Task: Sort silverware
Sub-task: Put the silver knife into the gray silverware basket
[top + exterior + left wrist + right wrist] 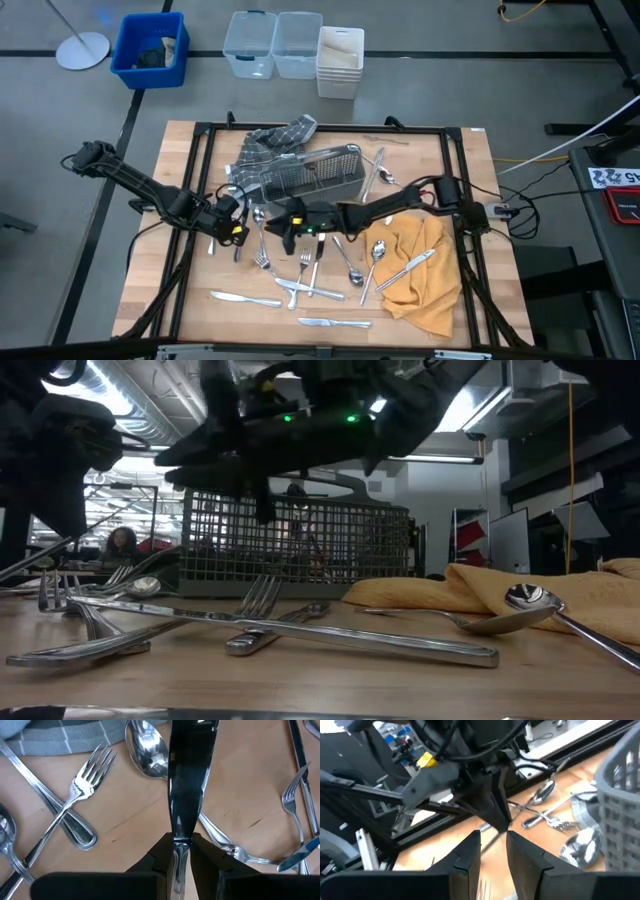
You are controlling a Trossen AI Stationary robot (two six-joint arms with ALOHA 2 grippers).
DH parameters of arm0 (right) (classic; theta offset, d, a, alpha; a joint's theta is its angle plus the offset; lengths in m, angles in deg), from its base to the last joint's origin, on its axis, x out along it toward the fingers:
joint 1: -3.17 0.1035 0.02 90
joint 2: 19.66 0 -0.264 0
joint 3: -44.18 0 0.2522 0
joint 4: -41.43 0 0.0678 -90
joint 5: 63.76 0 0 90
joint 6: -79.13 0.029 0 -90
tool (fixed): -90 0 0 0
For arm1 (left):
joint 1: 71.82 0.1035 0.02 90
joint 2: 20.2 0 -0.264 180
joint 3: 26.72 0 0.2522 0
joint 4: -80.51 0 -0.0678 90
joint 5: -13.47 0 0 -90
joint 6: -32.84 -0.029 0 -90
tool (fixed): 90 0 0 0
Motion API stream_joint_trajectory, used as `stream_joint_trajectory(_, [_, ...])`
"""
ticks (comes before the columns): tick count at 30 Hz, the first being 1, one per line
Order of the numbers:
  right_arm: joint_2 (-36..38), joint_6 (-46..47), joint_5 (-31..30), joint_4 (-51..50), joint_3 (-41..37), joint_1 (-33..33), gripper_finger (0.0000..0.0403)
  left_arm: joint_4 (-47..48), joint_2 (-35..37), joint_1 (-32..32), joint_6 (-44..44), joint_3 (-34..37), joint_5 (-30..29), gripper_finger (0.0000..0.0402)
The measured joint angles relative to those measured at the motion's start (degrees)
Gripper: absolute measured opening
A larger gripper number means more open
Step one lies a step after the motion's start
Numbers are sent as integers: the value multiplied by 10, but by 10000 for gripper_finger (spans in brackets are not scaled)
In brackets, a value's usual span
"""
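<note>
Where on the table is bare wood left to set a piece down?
Free: the left strip of the table above the left arm, and the near-left corner beside the lone knife. Crowded: the middle, between the mesh caddy and the yellow cloth, where forks and spoons overlap under both grippers.

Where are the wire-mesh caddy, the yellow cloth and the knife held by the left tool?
wire-mesh caddy [318, 168], high view, its mesh floor.
yellow cloth [425, 285], high view, bare fold.
knife [187, 785], left wrist view, its blade.
</note>
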State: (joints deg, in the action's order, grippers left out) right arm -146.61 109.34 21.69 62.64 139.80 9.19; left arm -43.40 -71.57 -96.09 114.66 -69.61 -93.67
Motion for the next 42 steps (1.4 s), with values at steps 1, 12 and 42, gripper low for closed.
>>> stream_joint_trajectory(1, [-5,0,-7,-8,8,0,96,0,0,0,-1,0,0,45])
stream_joint_trajectory(12, [-17,3,-74,-32,31,0,96,-22,0,0,-31,0,-1,45])
stream_joint_trajectory(42, [-66,74,-152,18,58,37,96,-34,-10,-4,-43,1,0,45])
